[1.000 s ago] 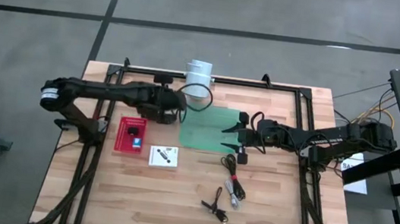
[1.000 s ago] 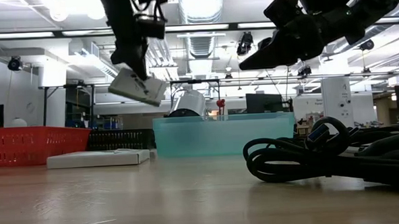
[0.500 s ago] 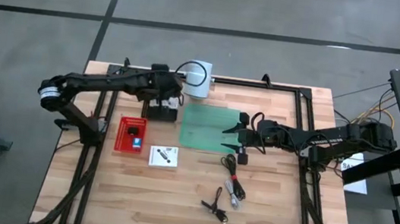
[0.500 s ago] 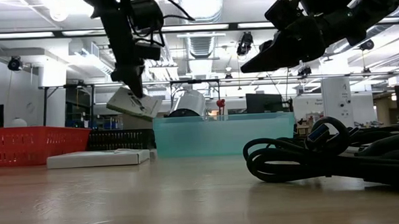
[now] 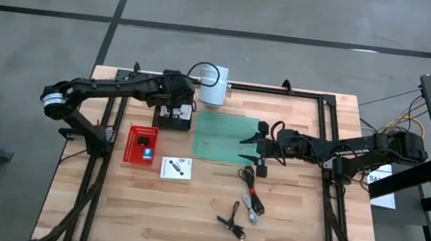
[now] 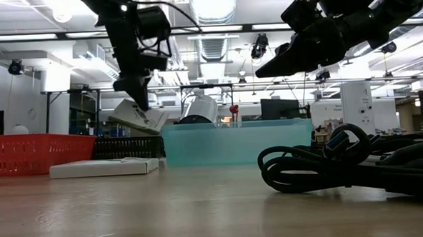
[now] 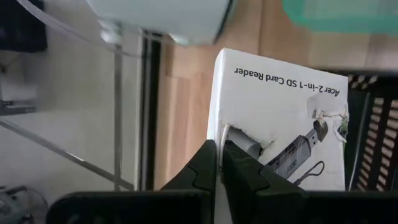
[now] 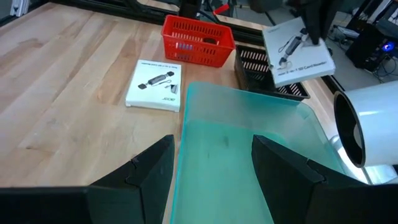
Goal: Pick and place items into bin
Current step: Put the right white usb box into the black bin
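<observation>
In the last second I swung my left gripper (image 5: 176, 109) away from the green bin (image 5: 225, 136) toward the table's far edge and lowered it, its jaws pinched on a white card-reader box (image 6: 138, 116) that hung tilted above the black basket (image 5: 174, 119) beside the bin. That carried the box off from the green bin, so I judged it bound for the black basket instead. My right gripper (image 5: 255, 144) waited spread over the bin's near-right edge, with the second white box (image 5: 177, 168), red basket (image 5: 142, 145) and cables (image 5: 250, 197) untouched.
</observation>
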`<state>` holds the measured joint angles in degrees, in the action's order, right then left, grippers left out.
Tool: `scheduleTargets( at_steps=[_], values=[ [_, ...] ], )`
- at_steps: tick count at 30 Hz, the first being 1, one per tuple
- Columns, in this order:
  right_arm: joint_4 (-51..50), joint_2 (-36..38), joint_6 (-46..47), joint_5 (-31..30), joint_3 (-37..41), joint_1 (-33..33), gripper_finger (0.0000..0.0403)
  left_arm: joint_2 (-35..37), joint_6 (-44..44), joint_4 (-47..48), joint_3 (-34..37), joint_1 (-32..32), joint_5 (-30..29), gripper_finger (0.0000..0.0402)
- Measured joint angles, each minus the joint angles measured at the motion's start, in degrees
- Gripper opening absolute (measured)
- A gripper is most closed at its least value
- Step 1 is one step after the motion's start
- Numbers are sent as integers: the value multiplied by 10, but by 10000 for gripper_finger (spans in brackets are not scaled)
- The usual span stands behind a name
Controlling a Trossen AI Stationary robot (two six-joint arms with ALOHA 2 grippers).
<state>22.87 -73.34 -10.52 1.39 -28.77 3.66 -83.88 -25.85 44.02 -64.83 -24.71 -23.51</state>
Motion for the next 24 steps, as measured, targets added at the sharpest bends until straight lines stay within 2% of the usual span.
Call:
scheduleTargets(
  at_steps=[11, 20, 24],
  values=[
    [0, 0, -1, 0, 0, 0, 201, 5, 0, -45, 69, -19, 51, 1],
    [0, 0, -1, 0, 0, 0, 201, 5, 30, -50, 72, -21, 70, 3],
    [0, 0, 0, 0, 0, 0, 201, 5, 31, -49, 72, -21, 69, 25]
  ],
)
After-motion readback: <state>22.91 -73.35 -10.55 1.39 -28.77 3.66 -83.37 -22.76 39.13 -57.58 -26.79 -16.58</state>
